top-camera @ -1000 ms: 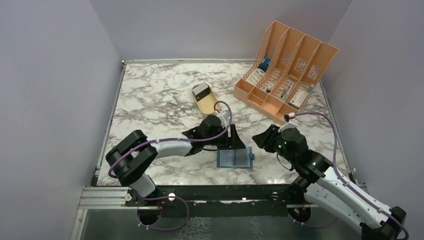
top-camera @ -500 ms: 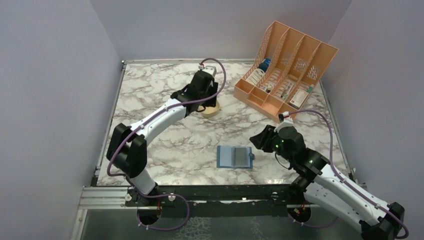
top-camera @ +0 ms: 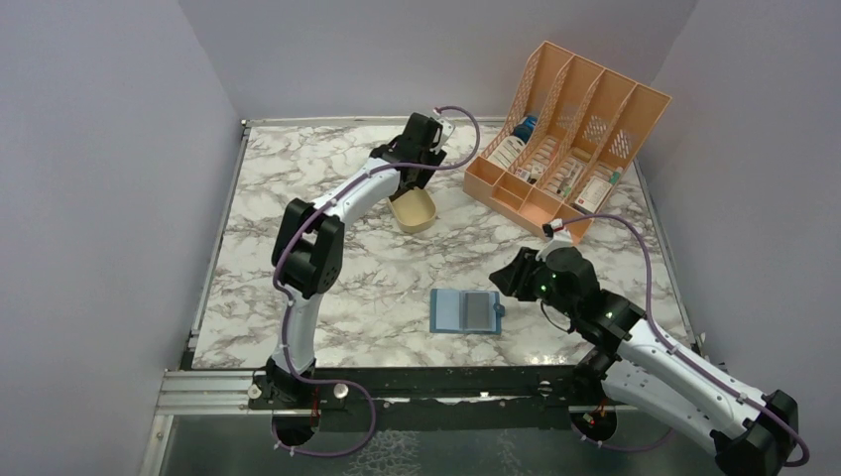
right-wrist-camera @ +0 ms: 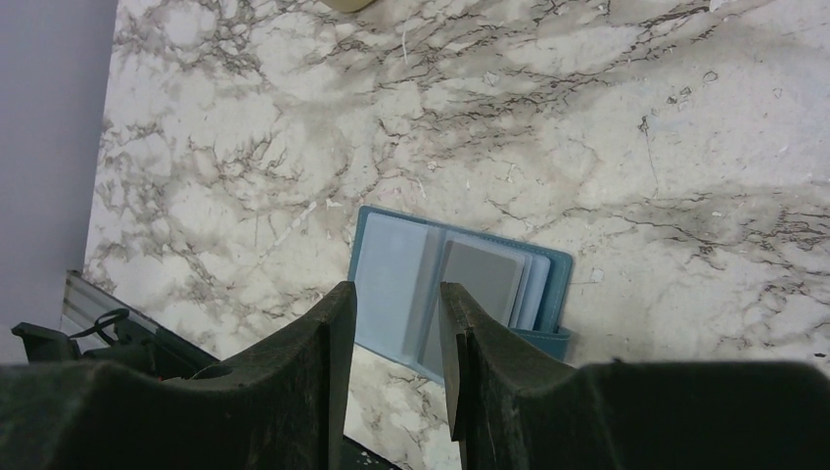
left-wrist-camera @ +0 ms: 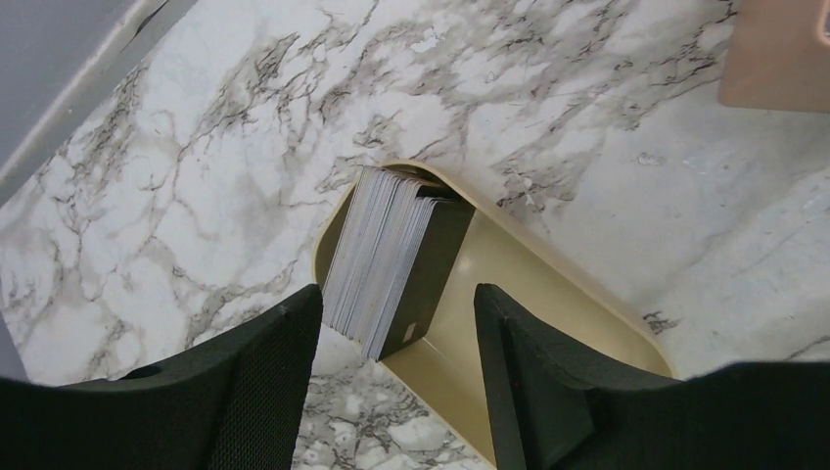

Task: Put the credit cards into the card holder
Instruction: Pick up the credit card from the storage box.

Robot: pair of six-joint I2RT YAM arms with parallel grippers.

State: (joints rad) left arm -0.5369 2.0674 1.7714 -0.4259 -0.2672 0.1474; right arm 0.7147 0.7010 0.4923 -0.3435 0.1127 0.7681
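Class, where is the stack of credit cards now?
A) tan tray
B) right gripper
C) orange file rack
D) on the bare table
A: the left wrist view shows the stack of credit cards standing on edge inside the tan tray.

Overhead camera faces down; right wrist view shares the card holder (top-camera: 464, 311).

1. table (top-camera: 298, 198): marble-patterned, smooth, faint sheen;
2. tray (left-wrist-camera: 548, 294): tan, smooth, matt, plastic-looking;
3. credit cards (left-wrist-camera: 391, 264): thin plastic, dark face satin;
4. card holder (right-wrist-camera: 391, 284): pale blue matt pockets;
5. left claw (left-wrist-camera: 393, 304): black matt fingers (left-wrist-camera: 264, 382), fine-gridded.
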